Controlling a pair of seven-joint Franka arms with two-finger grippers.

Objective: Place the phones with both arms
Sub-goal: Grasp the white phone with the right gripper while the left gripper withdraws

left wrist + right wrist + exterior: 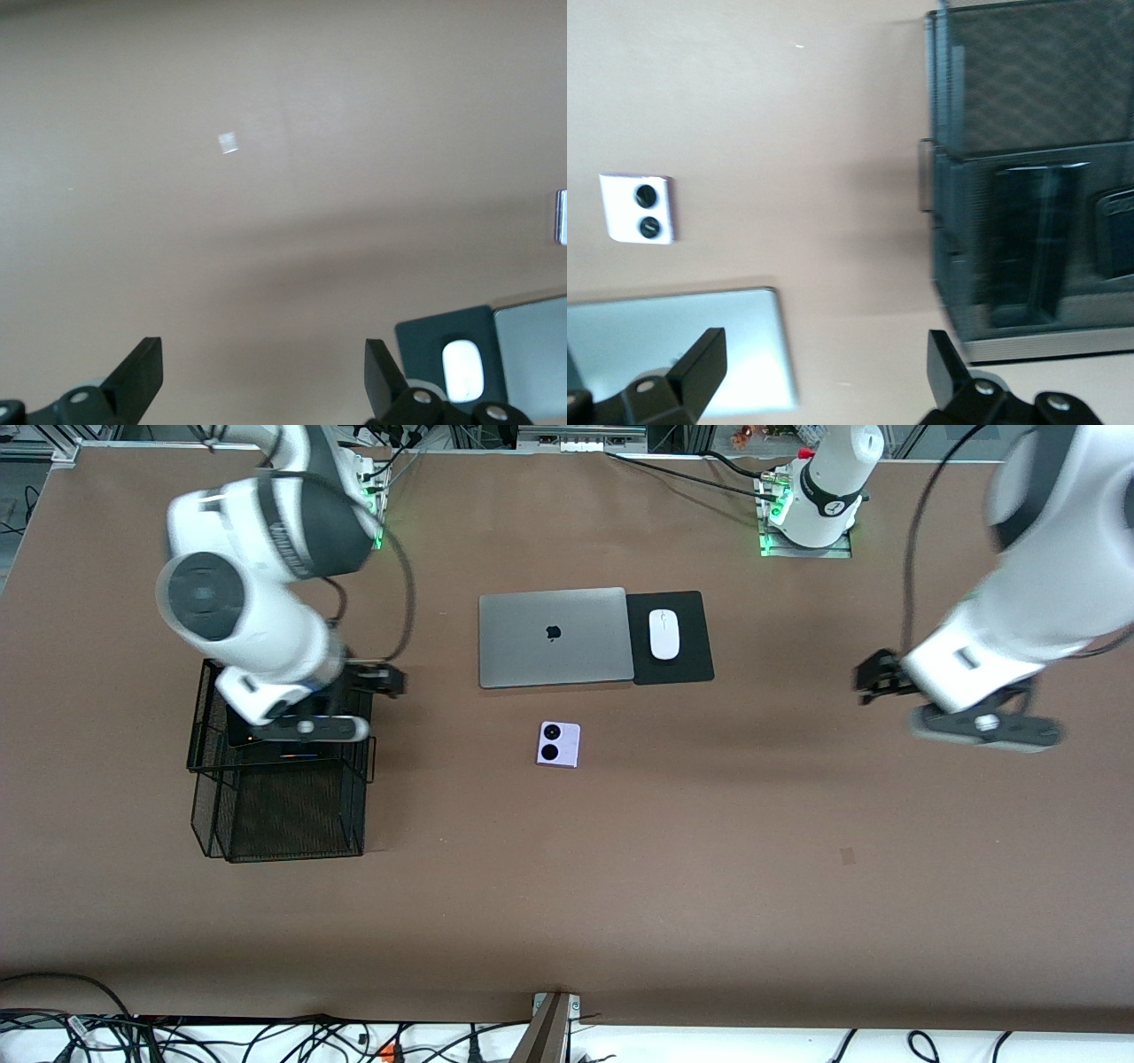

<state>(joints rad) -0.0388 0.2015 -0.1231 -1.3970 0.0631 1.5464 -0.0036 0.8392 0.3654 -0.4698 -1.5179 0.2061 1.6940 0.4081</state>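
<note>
right fingers [704, 359]: spread wide, nothing between them; the right gripper [376, 680] hangs over the desk just beside the mesh basket, at the edge of it that faces the laptop

left fingers [142, 372]: also splayed and empty; the left gripper [875, 677] is over bare desk [709, 850] at the left arm's end, and it's moving

the relation that matters: the lilac flip phone [558, 744] is the only phone out in the open, lying flat roughly mid-desk, a bit nearer the front camera than the silver laptop [555, 638]. From the right gripper it lies toward the middle of the desk; the left gripper is clearly farther from it, so I'd bet the right arm takes this one

phone's axis: pretty much square, so no real long axis; the two black circles line up running toward and away from the front camera

basket: black wire mesh basket [275, 815] at the right arm's end, two compartments

what's in it: in the right wrist view the long slim black phone [1028, 243] lies in the compartment under the arm, with another dark thing [1114, 235] beside it, probably the black flip phone but I can't tell. The compartment nearer the front camera looks empty

other stuff: white mouse [664, 634] on a black mousepad [687, 664] touching the laptop's edge

progress guess: one phone to go, maybe
</note>
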